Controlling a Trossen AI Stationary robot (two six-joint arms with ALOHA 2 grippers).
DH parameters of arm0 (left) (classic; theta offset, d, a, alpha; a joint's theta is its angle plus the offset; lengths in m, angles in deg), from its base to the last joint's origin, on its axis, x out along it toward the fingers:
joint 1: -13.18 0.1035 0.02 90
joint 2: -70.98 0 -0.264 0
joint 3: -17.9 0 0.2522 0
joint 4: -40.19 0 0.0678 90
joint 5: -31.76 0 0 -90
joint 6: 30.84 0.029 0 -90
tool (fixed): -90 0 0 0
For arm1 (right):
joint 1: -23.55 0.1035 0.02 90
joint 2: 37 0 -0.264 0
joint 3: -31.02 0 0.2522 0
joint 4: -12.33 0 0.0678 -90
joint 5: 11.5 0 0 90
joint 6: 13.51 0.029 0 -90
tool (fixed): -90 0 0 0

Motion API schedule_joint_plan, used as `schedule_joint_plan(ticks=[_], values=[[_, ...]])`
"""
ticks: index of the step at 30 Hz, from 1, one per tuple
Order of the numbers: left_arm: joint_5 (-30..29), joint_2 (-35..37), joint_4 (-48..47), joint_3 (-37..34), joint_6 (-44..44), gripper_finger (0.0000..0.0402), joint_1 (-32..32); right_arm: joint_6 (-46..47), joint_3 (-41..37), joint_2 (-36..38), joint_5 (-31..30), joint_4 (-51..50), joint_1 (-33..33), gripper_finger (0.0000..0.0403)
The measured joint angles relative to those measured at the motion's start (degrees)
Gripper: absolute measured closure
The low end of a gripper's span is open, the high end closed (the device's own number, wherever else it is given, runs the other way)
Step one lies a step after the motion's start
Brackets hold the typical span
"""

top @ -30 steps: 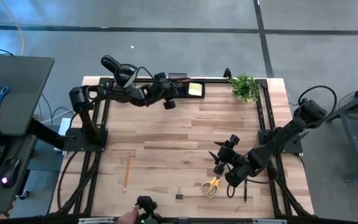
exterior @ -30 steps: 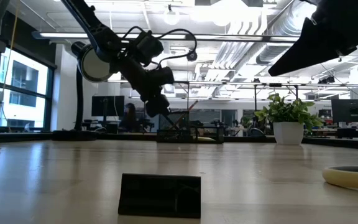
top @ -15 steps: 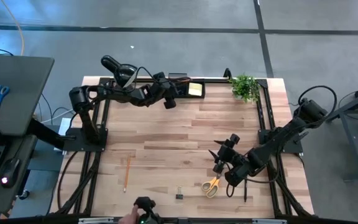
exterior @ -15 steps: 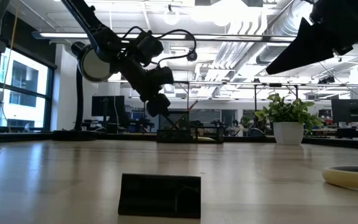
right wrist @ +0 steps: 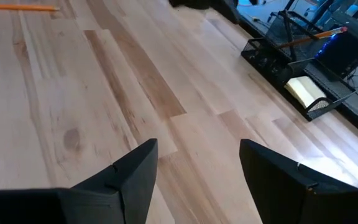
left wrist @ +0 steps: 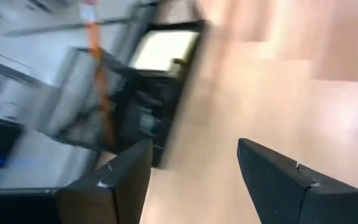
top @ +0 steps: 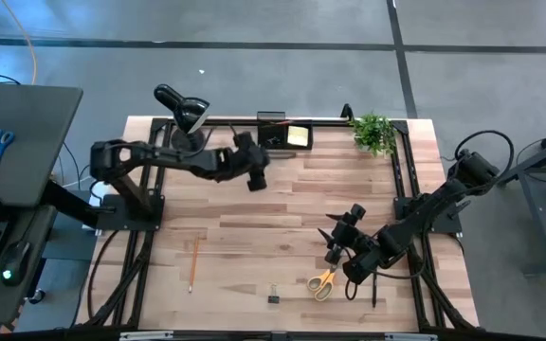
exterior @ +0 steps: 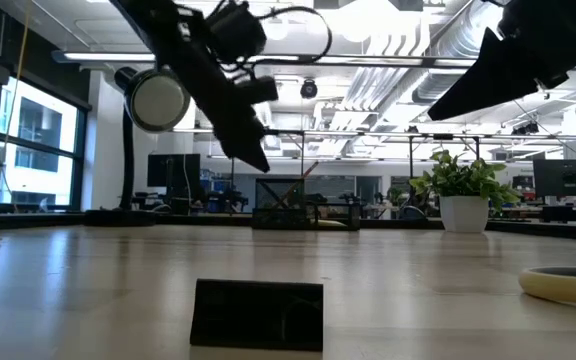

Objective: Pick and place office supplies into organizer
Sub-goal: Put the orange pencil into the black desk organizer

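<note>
The black mesh organizer [top: 275, 129] stands at the table's far edge, with a yellow sticky-note pad [top: 299, 135] in one compartment and an orange pencil [left wrist: 98, 81] leaning in another. My left gripper [top: 256, 179] hovers open and empty, a little nearer than the organizer [left wrist: 126, 102]. The right gripper [top: 332, 247] hangs open and empty above the table, just beyond the yellow-handled scissors [top: 322, 281]. An orange pencil [top: 193, 263], a black binder clip [top: 274, 296] and a black pen [top: 374, 289] lie flat near the near edge.
A black desk lamp [top: 182, 107] stands at the far left corner and a potted plant [top: 374, 133] at the far right. In the low view the binder clip [exterior: 258, 315] sits close in front, with the scissors handle [exterior: 568, 285] at right. Bare wood lies between the two grippers.
My left gripper has drawn back from the organizer toward the table's near edge and has risen, its arm swinging leftward. A person's hand and a dark object at the near edge have gone out of view. The right arm has kept still.
</note>
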Motion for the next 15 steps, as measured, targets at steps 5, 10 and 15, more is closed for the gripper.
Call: schedule_joint_plan(ticks=[5,10,15], values=[[5.57,3.39,-9.02,0.00,-10.57,0.0198,-6.70,0.02,0.00,0.00,0.41,0.16,0.00,0.0181],[5.13,4.47,-14.36,0.00,-17.01,0.0221,-14.78,0.02,0.00,0.02,0.46,0.78,0.00,0.0181],[4.73,4.42,-15.82,0.00,-22.69,0.0242,-21.97,0.02,0.00,0.01,0.49,1.13,0.00,0.0181]])
